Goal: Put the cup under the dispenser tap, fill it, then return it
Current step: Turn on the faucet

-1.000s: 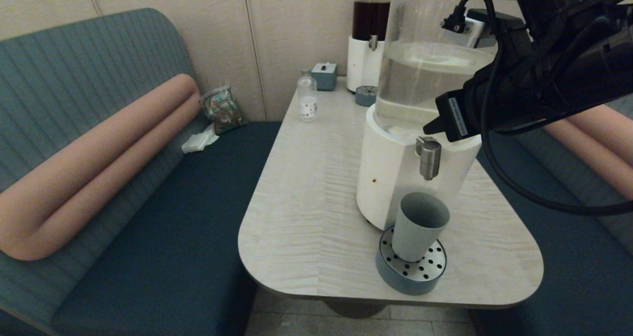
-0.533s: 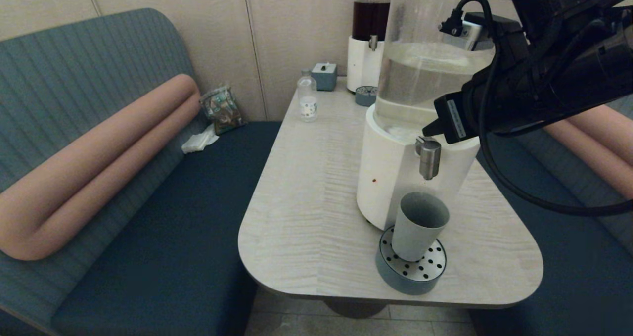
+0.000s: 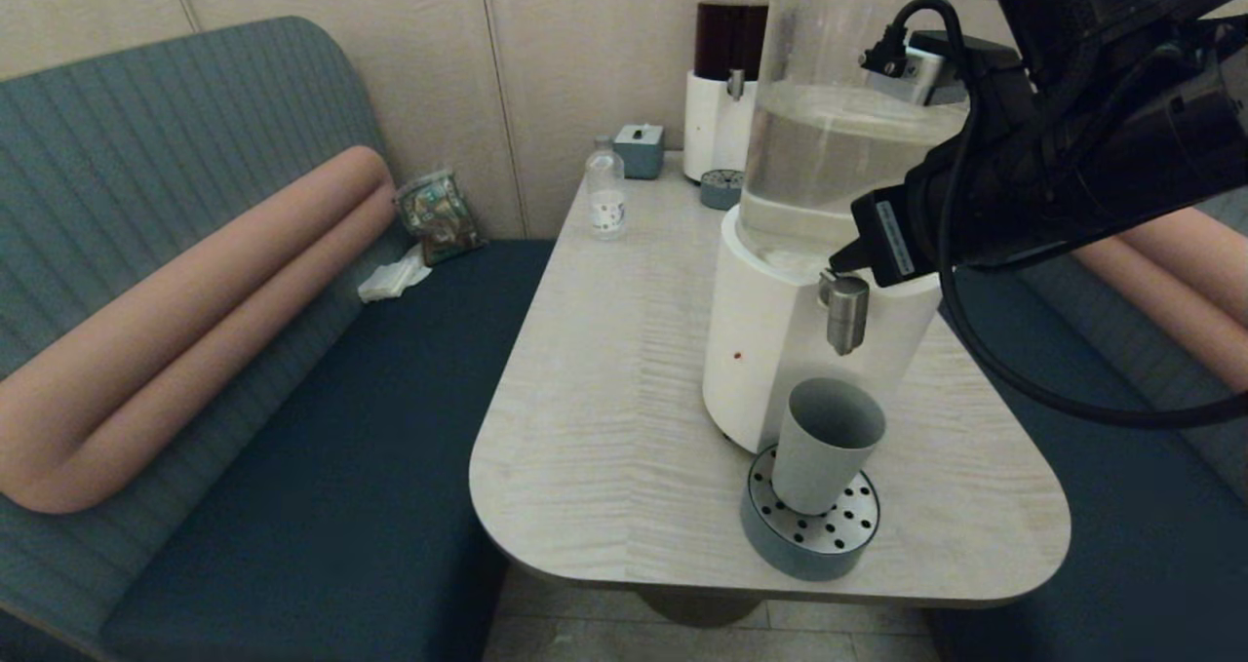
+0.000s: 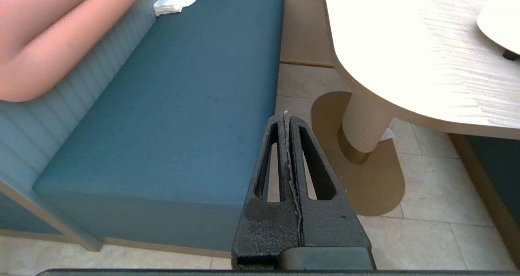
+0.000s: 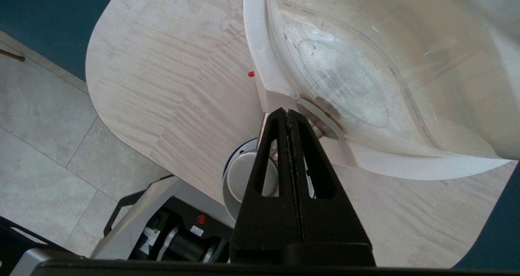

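While its fingers are pressed flat together on nothing, the right gripper (image 3: 840, 255) sits with its tip against the top of the dispenser tap (image 3: 846, 313). Directly below the spout, the cup (image 3: 825, 443) stands upright on the round perforated drip tray (image 3: 846, 535). The left gripper (image 4: 286, 117), clenched too, hangs low beside the teal bench (image 4: 178, 105).

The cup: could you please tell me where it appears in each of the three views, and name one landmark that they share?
Head view: the cup stands lower right of centre on the drip tray, under the dispenser tap.
Left wrist view: not in it.
Right wrist view: only its rim shows near the middle, mostly behind the shut right gripper.
Shared landmark: the table, also at and.
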Motion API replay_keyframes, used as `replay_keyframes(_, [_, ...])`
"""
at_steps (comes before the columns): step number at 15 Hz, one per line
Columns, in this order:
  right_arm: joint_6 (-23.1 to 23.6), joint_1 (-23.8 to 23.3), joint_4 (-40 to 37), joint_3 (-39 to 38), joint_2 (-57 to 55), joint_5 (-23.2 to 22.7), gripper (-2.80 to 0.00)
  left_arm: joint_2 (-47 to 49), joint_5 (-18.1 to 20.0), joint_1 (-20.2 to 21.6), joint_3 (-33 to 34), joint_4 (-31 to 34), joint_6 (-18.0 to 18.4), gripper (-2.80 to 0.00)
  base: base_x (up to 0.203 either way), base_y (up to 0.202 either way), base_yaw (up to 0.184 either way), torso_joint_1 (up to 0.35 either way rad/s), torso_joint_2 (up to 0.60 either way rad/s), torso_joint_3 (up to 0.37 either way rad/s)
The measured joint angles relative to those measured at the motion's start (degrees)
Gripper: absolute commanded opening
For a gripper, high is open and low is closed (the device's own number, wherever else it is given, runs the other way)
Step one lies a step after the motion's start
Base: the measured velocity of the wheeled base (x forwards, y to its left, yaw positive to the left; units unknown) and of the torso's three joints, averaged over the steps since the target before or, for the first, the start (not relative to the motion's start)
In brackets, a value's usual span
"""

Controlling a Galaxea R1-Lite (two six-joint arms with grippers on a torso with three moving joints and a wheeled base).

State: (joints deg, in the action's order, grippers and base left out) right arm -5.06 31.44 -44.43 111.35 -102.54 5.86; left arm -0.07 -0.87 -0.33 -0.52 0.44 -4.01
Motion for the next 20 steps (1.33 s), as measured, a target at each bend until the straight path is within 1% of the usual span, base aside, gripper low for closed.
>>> replay_keyframes(11, [0.0, -1.8, -0.5, -0.9, 1.7, -0.2, -2.8, 0.0, 0.0, 0.0, 0.0, 0.0, 0.0, -2.8, 0.0, 0.0, 0.0, 0.0, 0.0, 0.0])
replay_keyframes(20, [0.0, -1.8, 0.0, -0.7, 0.0, -0.5, -2.8, 0.0, 0.0, 0.0, 0.0, 0.0, 0.0, -2.8, 0.0, 0.0, 0.0, 0.0, 0.0, 0.0])
